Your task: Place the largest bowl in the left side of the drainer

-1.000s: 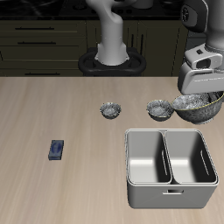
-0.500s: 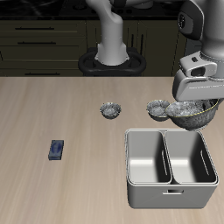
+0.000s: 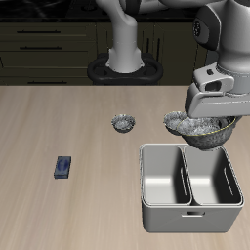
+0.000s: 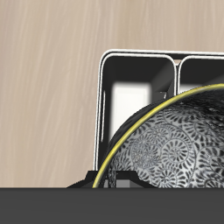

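Note:
My gripper (image 3: 217, 113) is shut on the largest bowl (image 3: 207, 127), a wide speckled silver bowl, and holds it in the air above the back rim of the drainer (image 3: 145, 186). The bowl hangs mostly over the compartment farther from the blue block. In the wrist view the bowl (image 4: 171, 144) fills the foreground, with the drainer's two compartments (image 4: 140, 55) below it. My fingertips show at the bowl's rim, at the bottom of the wrist view.
The smallest speckled bowl (image 3: 122, 122) stands behind the drainer. The mid-sized speckled bowl (image 3: 175, 119) is partly hidden behind the held bowl. A small blue block (image 3: 63, 167) lies on the table, away from the drainer. Dark cabinets stand behind the table.
My gripper has carried the largest bowl sideways toward the mid-sized bowl and a little toward the table's front, closer over the drainer's back rim.

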Robot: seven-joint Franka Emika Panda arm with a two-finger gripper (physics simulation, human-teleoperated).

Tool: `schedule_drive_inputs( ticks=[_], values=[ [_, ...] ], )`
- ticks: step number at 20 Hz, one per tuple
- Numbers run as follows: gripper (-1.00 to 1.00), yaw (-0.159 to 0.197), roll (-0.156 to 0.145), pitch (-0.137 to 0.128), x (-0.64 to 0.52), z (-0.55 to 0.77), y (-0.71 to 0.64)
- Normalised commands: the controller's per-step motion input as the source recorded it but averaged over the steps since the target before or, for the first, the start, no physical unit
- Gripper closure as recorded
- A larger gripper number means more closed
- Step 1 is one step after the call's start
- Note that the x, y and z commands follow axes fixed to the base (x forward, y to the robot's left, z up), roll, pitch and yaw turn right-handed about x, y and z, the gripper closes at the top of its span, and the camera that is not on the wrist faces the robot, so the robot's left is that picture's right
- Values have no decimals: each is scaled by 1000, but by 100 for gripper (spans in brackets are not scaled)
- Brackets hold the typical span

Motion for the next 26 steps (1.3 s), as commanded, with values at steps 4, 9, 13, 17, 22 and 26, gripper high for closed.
schedule_drive_inputs(
  ticks=[4, 9, 13, 17, 22, 26],
  values=[
    [100, -14, 10, 2, -20, -17, -38],
    [100, -6, 0, 11, 22, -69, 2],
    [100, -1, -13, 24, 85, -167, -111],
    [100, -13, 8, 33, 62, -138, -54],
    [100, 1, 16, 7, -23, -32, 28],
    [100, -3, 47, 5, -69, -6, 43]
  ],
)
